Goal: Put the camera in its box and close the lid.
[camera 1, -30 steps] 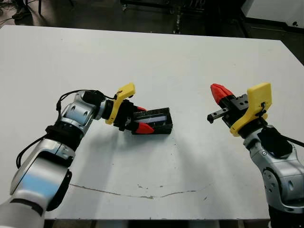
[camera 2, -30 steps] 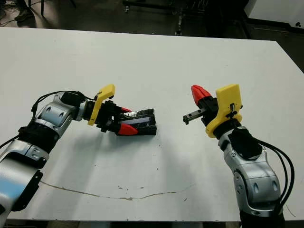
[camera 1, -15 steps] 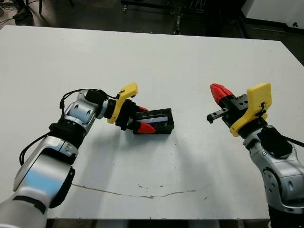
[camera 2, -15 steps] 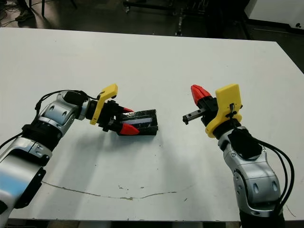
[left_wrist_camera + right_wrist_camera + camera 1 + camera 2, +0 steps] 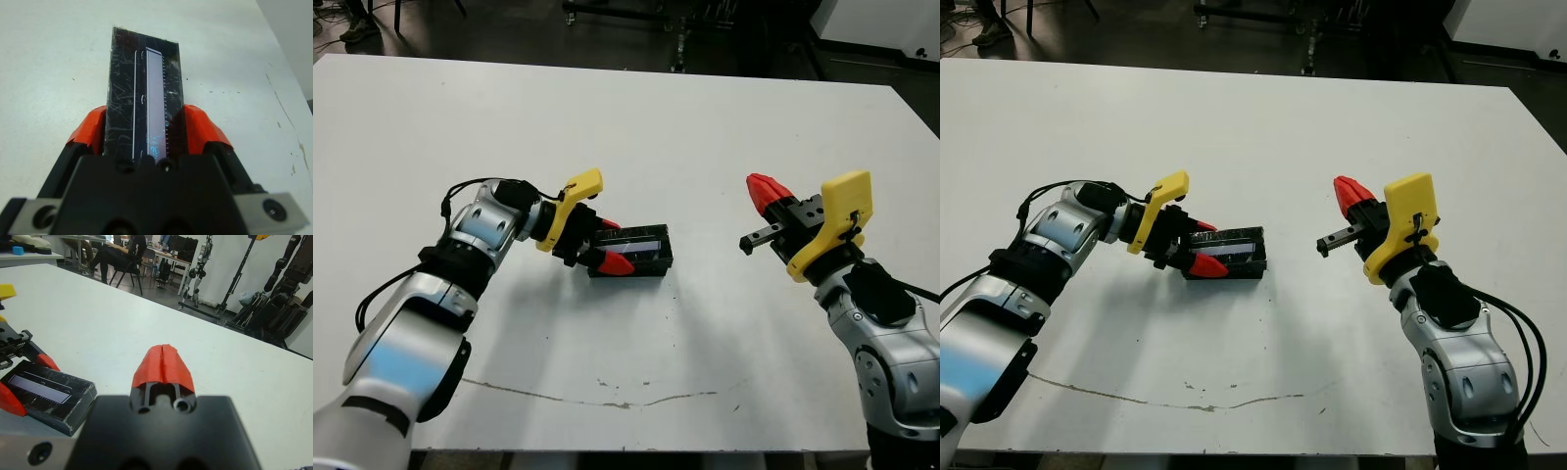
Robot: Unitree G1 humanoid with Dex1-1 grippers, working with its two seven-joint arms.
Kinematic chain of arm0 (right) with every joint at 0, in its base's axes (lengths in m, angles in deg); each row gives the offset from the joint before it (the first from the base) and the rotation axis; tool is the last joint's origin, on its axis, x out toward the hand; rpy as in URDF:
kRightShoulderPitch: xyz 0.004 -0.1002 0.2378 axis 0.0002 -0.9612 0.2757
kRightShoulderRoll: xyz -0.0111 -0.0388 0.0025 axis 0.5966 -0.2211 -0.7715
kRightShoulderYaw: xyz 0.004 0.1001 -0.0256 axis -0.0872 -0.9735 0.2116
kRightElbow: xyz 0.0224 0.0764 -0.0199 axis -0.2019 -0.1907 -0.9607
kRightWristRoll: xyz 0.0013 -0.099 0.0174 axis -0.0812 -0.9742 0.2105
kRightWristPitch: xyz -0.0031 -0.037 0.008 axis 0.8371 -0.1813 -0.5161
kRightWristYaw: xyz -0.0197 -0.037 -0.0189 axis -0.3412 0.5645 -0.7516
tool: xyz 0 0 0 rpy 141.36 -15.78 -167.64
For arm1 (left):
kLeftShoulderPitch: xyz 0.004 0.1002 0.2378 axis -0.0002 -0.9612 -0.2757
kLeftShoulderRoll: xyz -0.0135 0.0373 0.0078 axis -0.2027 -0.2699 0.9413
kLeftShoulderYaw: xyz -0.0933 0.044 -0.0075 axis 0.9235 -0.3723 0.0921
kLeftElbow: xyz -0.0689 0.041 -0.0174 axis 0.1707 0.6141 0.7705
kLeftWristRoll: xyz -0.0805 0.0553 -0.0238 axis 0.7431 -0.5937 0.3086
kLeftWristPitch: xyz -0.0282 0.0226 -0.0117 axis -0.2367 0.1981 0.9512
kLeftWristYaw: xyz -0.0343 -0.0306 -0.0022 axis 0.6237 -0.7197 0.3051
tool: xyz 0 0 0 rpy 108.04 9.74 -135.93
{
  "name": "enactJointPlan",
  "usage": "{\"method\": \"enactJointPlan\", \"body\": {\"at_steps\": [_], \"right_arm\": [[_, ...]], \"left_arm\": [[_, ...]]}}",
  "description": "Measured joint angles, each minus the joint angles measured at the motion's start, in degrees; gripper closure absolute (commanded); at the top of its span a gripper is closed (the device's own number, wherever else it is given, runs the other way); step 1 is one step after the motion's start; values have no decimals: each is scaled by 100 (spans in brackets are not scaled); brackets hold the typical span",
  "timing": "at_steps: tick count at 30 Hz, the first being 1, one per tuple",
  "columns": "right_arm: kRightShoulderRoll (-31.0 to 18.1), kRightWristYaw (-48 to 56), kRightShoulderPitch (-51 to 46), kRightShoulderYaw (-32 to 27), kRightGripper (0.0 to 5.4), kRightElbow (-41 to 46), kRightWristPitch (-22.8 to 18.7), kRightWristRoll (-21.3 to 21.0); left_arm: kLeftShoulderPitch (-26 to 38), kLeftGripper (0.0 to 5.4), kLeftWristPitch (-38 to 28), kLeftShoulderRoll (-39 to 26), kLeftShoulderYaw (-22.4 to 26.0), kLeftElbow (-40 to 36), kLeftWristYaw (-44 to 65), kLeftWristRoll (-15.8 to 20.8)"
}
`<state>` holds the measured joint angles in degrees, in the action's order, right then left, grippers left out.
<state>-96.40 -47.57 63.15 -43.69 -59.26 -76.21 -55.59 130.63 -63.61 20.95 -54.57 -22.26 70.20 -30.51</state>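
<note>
The box (image 5: pixel 636 252) lies on the white table left of centre, with the glossy black lid (image 5: pixel 146 98) and its pale stripe lying flat on top of it. My left gripper (image 5: pixel 610 245) is shut on the box at its near end, one red fingertip (image 5: pixel 198 125) pressed on each long side. The camera is hidden. Well to the right, my right gripper (image 5: pixel 766 189) hangs above the table, shut and holding nothing. In the right wrist view its red tips (image 5: pixel 163 364) touch, and the box (image 5: pixel 49 391) lies off to one side.
A thin dark crack (image 5: pixel 607 397) runs along the table (image 5: pixel 685 127) near its front edge. Dark floor and equipment legs lie beyond the far edge. A seated person (image 5: pixel 117 254) and robot stands (image 5: pixel 288 279) show past the table.
My left gripper has edged slightly to the right and away, carrying the box with it. The right arm has not moved.
</note>
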Motion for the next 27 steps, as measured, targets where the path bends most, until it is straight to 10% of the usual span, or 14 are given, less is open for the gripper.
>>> {"method": "enactJointPlan", "body": {"at_steps": [27], "right_arm": [[1, 1, -4, -50, 540, 28, -6, 90]], "left_arm": [[59, 228, -33, 137, 6, 281, -131, -186]]}}
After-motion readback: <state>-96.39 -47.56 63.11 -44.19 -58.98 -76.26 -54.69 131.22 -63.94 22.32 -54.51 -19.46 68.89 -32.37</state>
